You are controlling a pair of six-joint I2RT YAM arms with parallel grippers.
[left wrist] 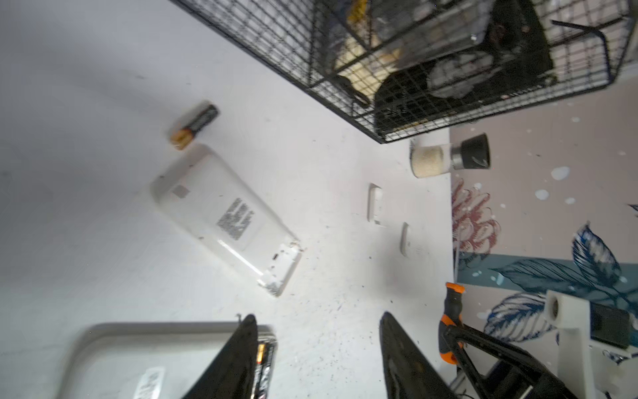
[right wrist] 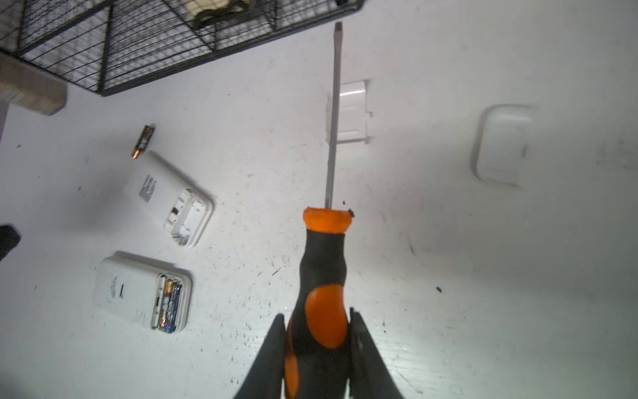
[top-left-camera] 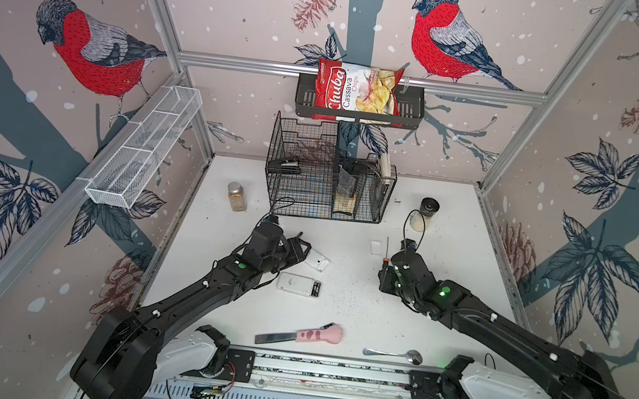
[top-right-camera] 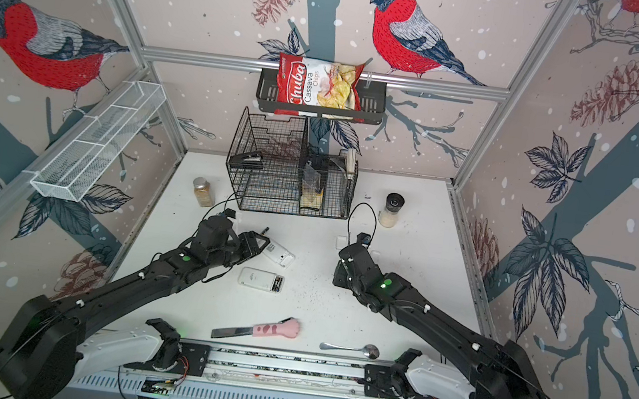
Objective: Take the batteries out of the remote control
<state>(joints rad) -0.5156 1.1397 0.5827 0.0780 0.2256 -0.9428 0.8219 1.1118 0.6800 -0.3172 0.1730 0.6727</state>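
Two white remotes lie backs up at the table's middle. The farther remote (top-left-camera: 317,260) has an empty compartment (right wrist: 188,216). The nearer remote (top-left-camera: 298,285) still holds black batteries (right wrist: 171,304) in its open end. One loose battery (left wrist: 195,125) lies on the table by the empty remote's far end. My left gripper (left wrist: 317,316) is open and holds nothing. It hovers beside the empty remote, with one finger over the nearer remote's batteries (left wrist: 264,359). My right gripper (right wrist: 317,311) is shut on the orange-and-black handle of a screwdriver (right wrist: 324,262), held above the table to the right of both remotes.
Two white battery covers (right wrist: 352,110) (right wrist: 500,145) lie near the screwdriver's shaft. A black wire basket (top-left-camera: 311,182) stands at the back, with a spice jar (top-left-camera: 237,197) left of it and a grinder (top-left-camera: 425,214) right of it. A pink-handled knife (top-left-camera: 300,334) and a spoon (top-left-camera: 394,354) lie near the front.
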